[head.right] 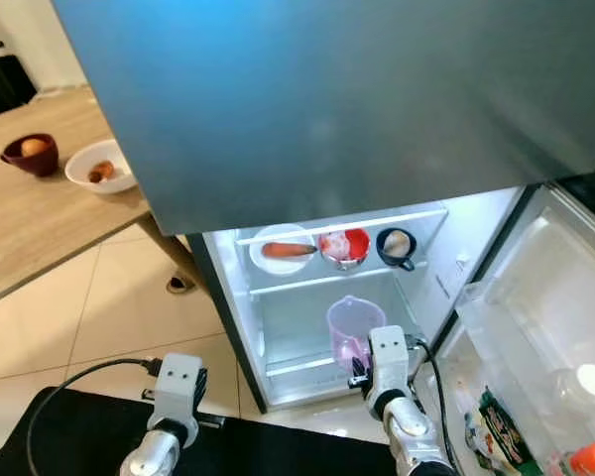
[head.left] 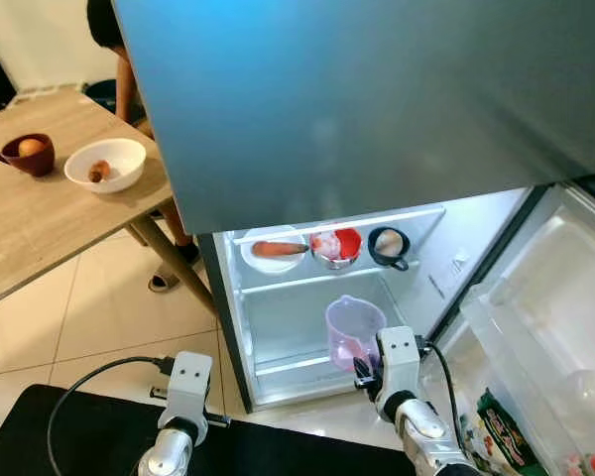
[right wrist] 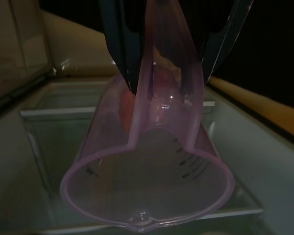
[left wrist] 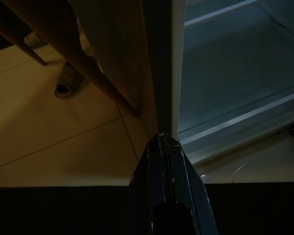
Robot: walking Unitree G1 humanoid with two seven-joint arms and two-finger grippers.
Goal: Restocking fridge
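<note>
An open fridge [head.left: 431,253] fills the centre of the frame, its lit interior below a grey upper door. At lower centre, the right gripper [head.left: 362,369] grasps the handle of a translucent pink plastic measuring jug [head.left: 352,330], holding it upright at the lower compartment of the fridge. On the glass shelf above sit a white plate with a carrot [head.left: 271,249], a red bowl [head.left: 337,245] and a dark mug [head.left: 388,246], side by side. At lower left, the left gripper [left wrist: 162,149] hangs with its black fingers pressed together, near the fridge's left edge. At upper left, a wooden table [head.left: 30,218] carries a white bowl [head.left: 106,164] and a maroon bowl [head.left: 28,154]. A person's legs [head.left: 129,84] stand behind it.
</note>
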